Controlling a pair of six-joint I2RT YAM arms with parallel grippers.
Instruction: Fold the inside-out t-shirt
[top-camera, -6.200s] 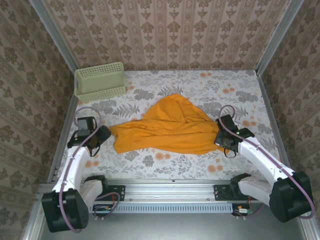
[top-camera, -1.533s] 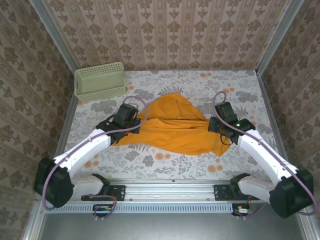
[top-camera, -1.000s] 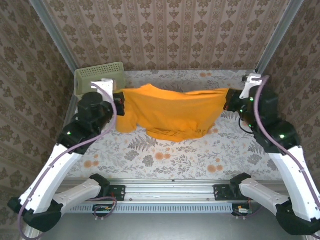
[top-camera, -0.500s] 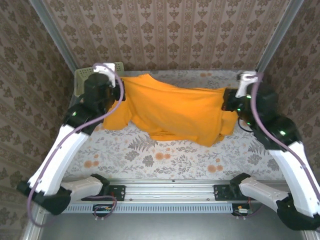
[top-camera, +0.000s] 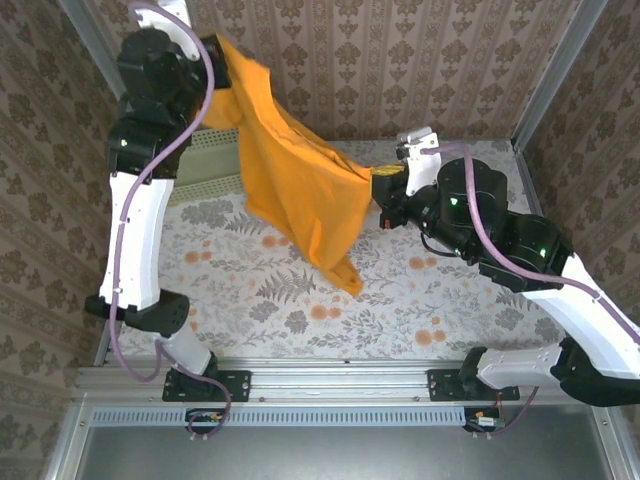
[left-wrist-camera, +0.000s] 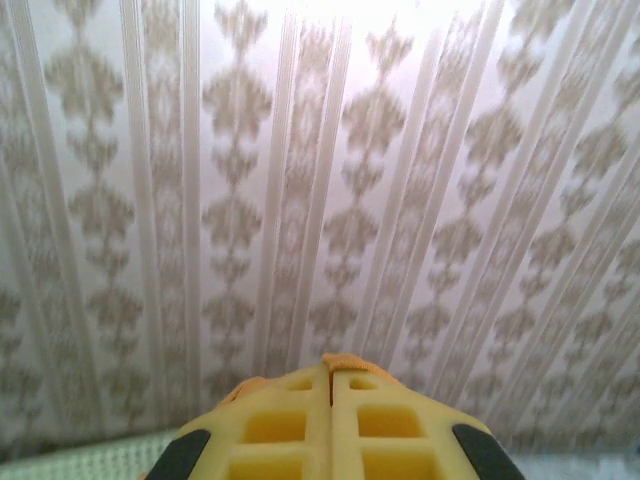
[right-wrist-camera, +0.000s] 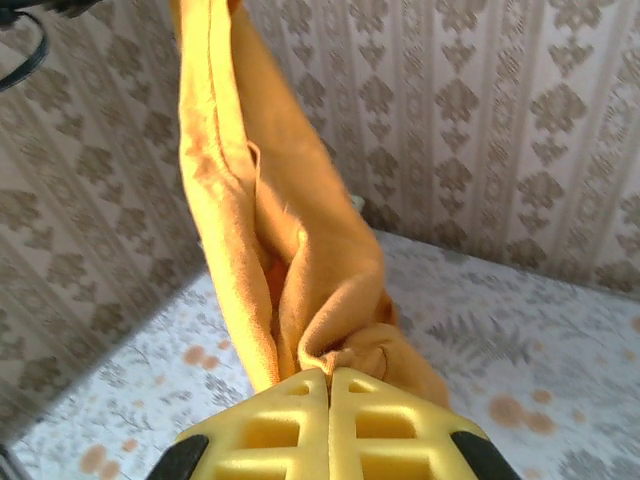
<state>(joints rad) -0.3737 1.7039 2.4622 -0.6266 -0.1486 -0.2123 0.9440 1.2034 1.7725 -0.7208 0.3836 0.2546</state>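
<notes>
Orange-yellow soft cloth t-shirt (top-camera: 300, 190) is held clear of the floral-print tabletop (top-camera: 450, 300), strung diagonally between the arms. It is high at the left gripper (top-camera: 213, 52) and low at the right gripper (top-camera: 385, 192). Both grippers are clamped tight on shirt cloth. In the right wrist view, bunched fabric is pinched at the yellow fingertips (right-wrist-camera: 270, 420). In the left wrist view, a sliver of orange is seen between the closed pads (left-wrist-camera: 290, 430).

Shirt is judged light, limp, grippy enough and not fragile. It sags and creases under its own weight, and a loose corner hangs toward the table. Matte knit, plain face out, and a stitched seam ridge is seen along one edge. It is best taken at hems, shoulders or corners, pinched thin, so panels spread flat. Rigid pale green plastic mesh basket (top-camera: 205, 165) is seen behind, at far left.
</notes>
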